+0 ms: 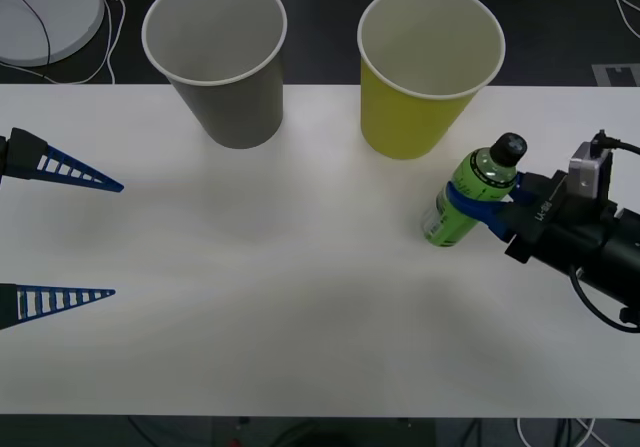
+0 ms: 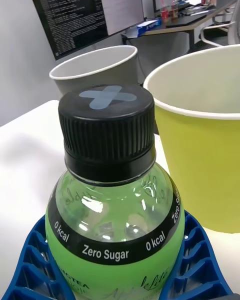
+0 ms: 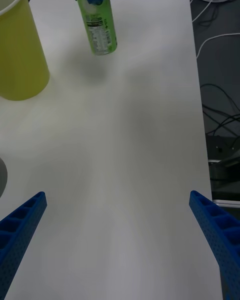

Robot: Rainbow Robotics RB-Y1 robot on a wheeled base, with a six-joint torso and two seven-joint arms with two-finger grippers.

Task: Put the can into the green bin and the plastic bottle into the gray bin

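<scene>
Meanwhile the right claw (image 1: 478, 205) clenches the plastic bottle (image 1: 470, 193) beside the green bin (image 1: 425, 117); the left claw (image 1: 112, 239) hangs released.

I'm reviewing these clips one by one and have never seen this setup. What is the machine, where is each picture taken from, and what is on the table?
It is a two-armed robot at a white table. One camera looks down from above the arms; the other two sit on the wrists. The right hand, with blue ribbed fingers, is closed around the plastic bottle, which is held up off the table beside the green bin. The gray bin stands further toward the robot's left. The left hand waits open at the table's left side, holding nothing. Both bins look empty.
</scene>
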